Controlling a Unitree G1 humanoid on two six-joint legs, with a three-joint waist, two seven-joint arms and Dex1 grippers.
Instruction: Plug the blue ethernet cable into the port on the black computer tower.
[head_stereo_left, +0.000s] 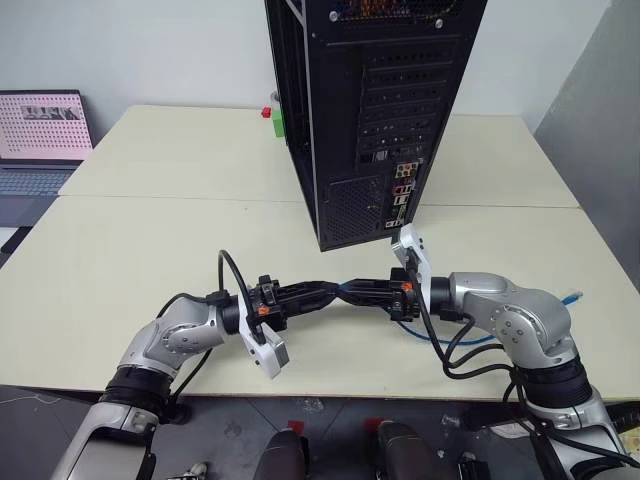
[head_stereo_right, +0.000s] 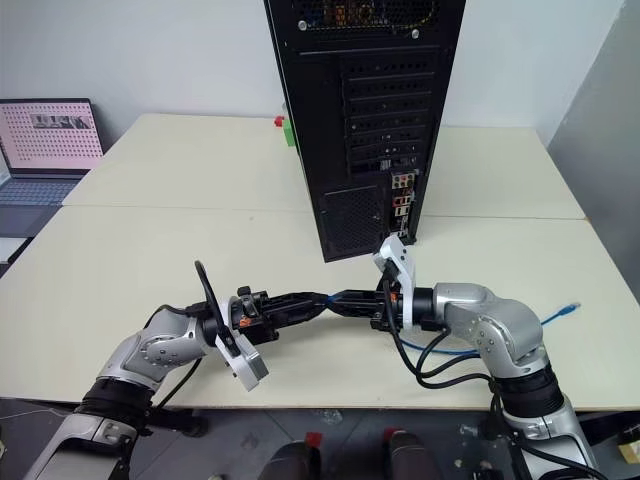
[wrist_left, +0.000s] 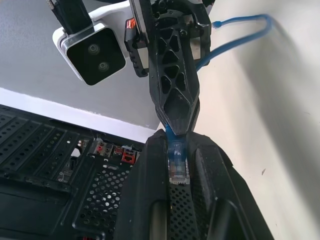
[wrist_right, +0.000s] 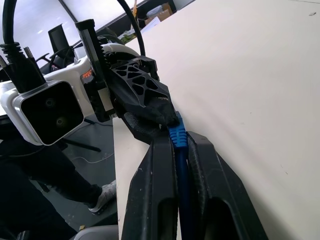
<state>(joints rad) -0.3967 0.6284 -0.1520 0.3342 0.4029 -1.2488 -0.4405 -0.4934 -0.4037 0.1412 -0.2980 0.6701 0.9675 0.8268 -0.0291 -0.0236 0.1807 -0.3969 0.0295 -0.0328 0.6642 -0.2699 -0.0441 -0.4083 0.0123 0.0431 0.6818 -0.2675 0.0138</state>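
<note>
Head views: I've got both arms bent inward over the front of the cream table (head_stereo_left: 150, 260), forearms near level, fingertips meeting mid-table in front of the black computer tower (head_stereo_left: 375, 110). Left gripper (head_stereo_left: 332, 292) points toward my right, right gripper (head_stereo_left: 352, 291) points toward my left, tips touching or nearly so. The blue ethernet cable (head_stereo_left: 470, 342) trails off behind the right wrist along the table, its far plug lying loose near the table's right edge. Tower stands upright at mid-table, rear ports facing me. Laptop (head_stereo_left: 40, 140) sits far left.

Left wrist view: my left fingers (wrist_left: 150, 190) are clamped narrow on the cable's clear plug (wrist_left: 176, 167); the right gripper's tips come in just past it.

Right wrist view: right fingers (wrist_right: 155, 185) are pinched tight around the blue cord behind the plug boot, though contact on the far finger is hard to judge.
</note>
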